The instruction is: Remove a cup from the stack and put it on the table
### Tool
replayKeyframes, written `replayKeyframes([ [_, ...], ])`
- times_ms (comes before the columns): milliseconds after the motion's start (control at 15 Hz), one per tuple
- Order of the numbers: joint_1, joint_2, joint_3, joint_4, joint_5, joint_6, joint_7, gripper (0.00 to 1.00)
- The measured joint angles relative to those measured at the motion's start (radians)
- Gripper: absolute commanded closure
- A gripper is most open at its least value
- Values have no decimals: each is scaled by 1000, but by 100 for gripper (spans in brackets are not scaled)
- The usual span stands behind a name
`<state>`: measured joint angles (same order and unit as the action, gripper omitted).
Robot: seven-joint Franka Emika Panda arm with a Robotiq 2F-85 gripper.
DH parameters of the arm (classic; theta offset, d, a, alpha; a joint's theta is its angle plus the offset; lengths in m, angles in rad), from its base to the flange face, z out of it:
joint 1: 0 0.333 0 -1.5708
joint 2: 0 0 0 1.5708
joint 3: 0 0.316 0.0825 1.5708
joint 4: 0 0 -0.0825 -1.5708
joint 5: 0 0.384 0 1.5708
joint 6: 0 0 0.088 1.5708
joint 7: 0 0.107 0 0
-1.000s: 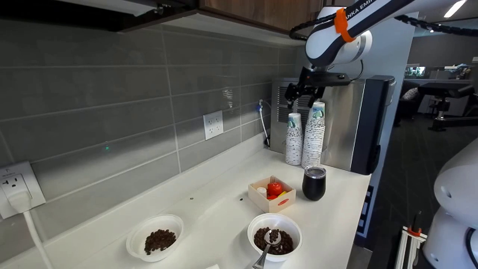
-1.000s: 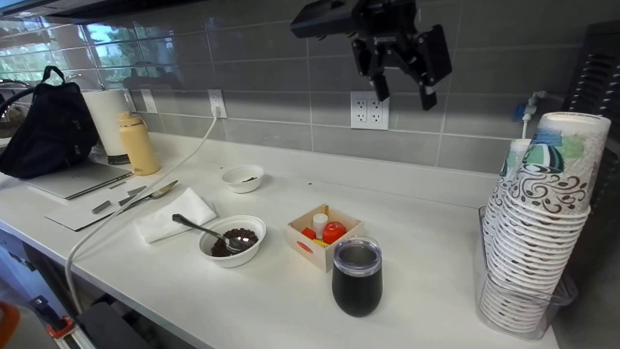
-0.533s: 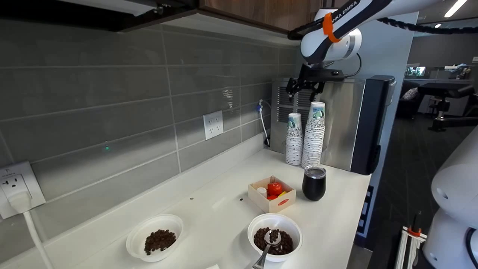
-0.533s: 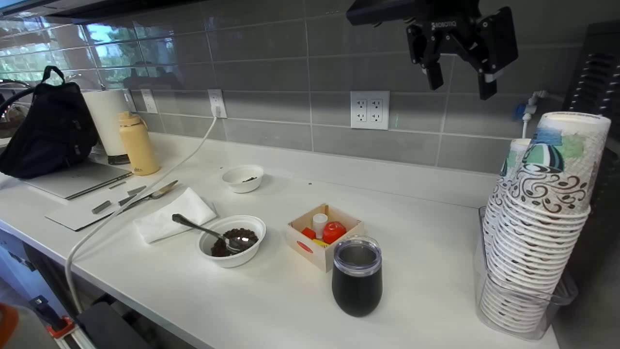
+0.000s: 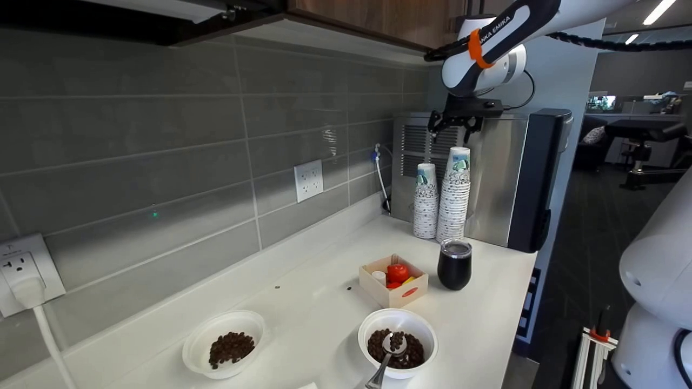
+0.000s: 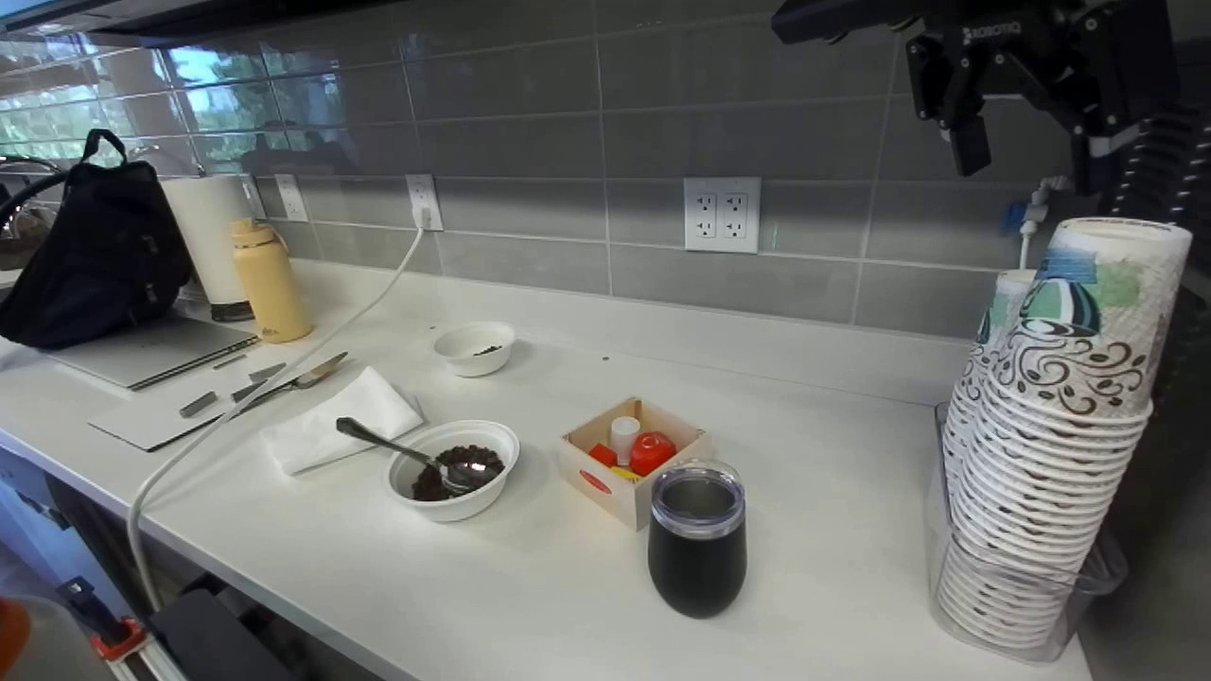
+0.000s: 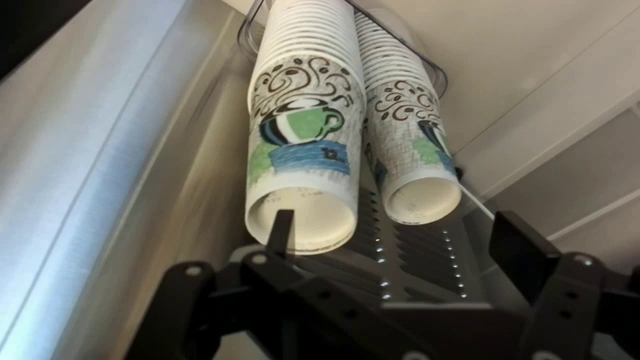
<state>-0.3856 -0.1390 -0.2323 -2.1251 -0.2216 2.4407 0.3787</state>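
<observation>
Two stacks of upside-down patterned paper cups stand side by side in a clear holder on the white counter (image 5: 319, 286). The taller stack (image 5: 455, 200) leans slightly; it also shows in an exterior view (image 6: 1069, 378) and in the wrist view (image 7: 305, 120). The shorter stack (image 5: 426, 205) is beside it, partly hidden behind it in an exterior view (image 6: 993, 317). My gripper (image 5: 450, 139) is open and empty above the stacks, touching no cup. In the wrist view, the gripper (image 7: 397, 232) has its left finger in front of the taller stack's top cup base, and its right finger lies beyond the shorter stack.
A steel appliance (image 5: 494, 183) stands right behind the stacks, and a tiled wall (image 6: 738, 142) runs along the counter. A black tumbler (image 6: 698, 558), a wooden box (image 6: 605, 482), and two white bowls (image 6: 454, 511) are on the counter. A cabinet (image 5: 378, 21) hangs above.
My gripper has moved from over the counter toward the cup stacks and risen a little, staying open. The cups have not moved.
</observation>
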Motion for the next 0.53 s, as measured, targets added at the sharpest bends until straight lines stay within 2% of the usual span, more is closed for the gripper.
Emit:
replayKeyframes([
  [533,-7,65,-44,30,-38,-17,94,0],
])
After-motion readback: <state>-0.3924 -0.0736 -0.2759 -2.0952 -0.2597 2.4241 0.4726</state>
